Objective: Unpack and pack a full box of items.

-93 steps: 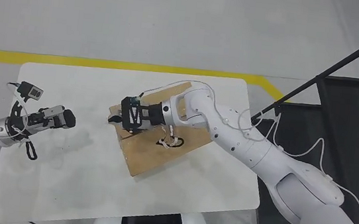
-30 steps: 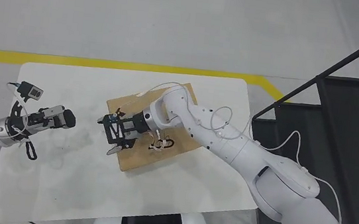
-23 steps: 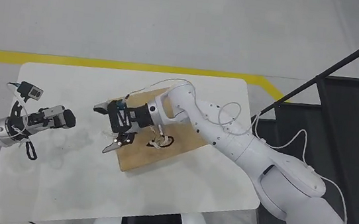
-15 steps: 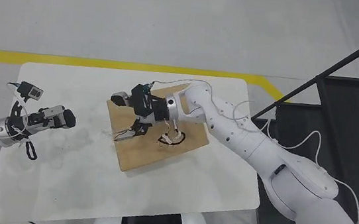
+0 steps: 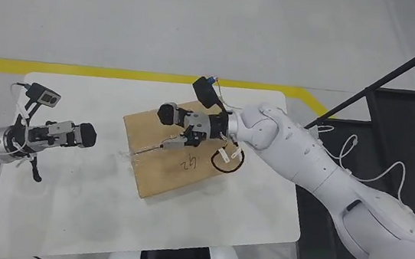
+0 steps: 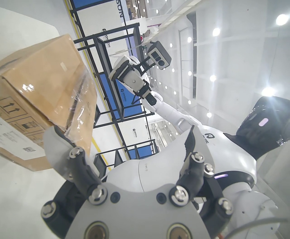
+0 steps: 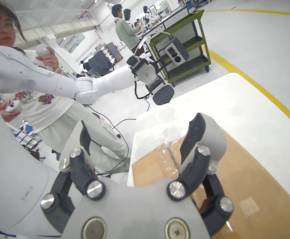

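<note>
Box [image 5: 177, 157] sitting closed on tabletop [image 5: 68, 206], clear tape [image 7: 170, 154] sealing top seam. Right gripper [image 7: 141, 129] hovering over seam end, jaws wide, empty. Left gripper [image 6: 121, 138] facing box side, apart, jaws wide, empty. Likely best: lowering one fingertip onto tape, dragging along seam, left gripper bracing box against sliding.

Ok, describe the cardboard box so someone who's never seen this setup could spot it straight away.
Find the white table. Near its middle, turned at an angle to the table's edges, sits the cardboard box, just below the open right gripper. It is the one brown thing on the white top, its flaps shut under glossy clear tape along the seam.
</note>
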`<act>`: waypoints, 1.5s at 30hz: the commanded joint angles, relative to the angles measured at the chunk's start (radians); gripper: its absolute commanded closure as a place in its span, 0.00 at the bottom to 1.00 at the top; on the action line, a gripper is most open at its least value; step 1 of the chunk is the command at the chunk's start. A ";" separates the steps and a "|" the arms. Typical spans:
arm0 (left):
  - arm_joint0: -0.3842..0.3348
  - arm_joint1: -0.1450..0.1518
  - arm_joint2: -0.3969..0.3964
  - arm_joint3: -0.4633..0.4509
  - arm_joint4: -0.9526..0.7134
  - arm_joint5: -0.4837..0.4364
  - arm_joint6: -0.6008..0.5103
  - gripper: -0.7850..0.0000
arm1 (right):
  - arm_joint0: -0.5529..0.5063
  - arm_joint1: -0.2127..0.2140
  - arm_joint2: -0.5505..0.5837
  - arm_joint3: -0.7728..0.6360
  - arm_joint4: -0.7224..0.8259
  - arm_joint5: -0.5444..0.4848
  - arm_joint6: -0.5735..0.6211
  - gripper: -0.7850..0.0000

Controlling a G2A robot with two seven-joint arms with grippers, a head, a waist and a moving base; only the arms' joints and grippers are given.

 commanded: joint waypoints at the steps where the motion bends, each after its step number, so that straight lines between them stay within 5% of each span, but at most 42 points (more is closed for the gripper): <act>1: -0.009 -0.003 0.012 -0.004 -0.023 0.027 -0.026 0.00 | 0.007 0.023 0.007 -0.012 0.100 0.000 0.141 0.00; 6: -0.035 -0.015 0.059 0.003 -0.055 0.063 -0.063 0.00 | 0.009 0.078 0.024 -0.017 0.241 0.022 0.400 0.00; 10: -0.055 -0.024 0.088 0.030 -0.063 0.071 -0.070 0.00 | 0.006 0.113 0.040 -0.041 0.266 0.097 0.483 0.00; 25: -0.061 -0.028 0.096 0.047 -0.063 0.071 -0.070 0.00 | 0.007 0.115 0.041 -0.043 0.259 0.102 0.487 0.00; 27: -0.061 -0.028 0.096 0.047 -0.063 0.071 -0.070 0.00 | -0.021 0.113 0.053 -0.058 0.346 0.118 0.423 0.00; 35: -0.061 -0.028 0.096 0.047 -0.063 0.071 -0.070 0.00 | -0.091 0.144 0.114 0.007 0.726 0.363 0.622 0.00; 39: -0.061 -0.028 0.096 0.047 -0.063 0.071 -0.070 0.00 | -0.115 0.173 0.161 0.057 0.754 0.490 0.741 0.00; 45: -0.061 -0.028 0.096 0.047 -0.063 0.071 -0.070 0.00 | -0.151 0.184 0.205 0.064 0.763 0.589 0.744 0.00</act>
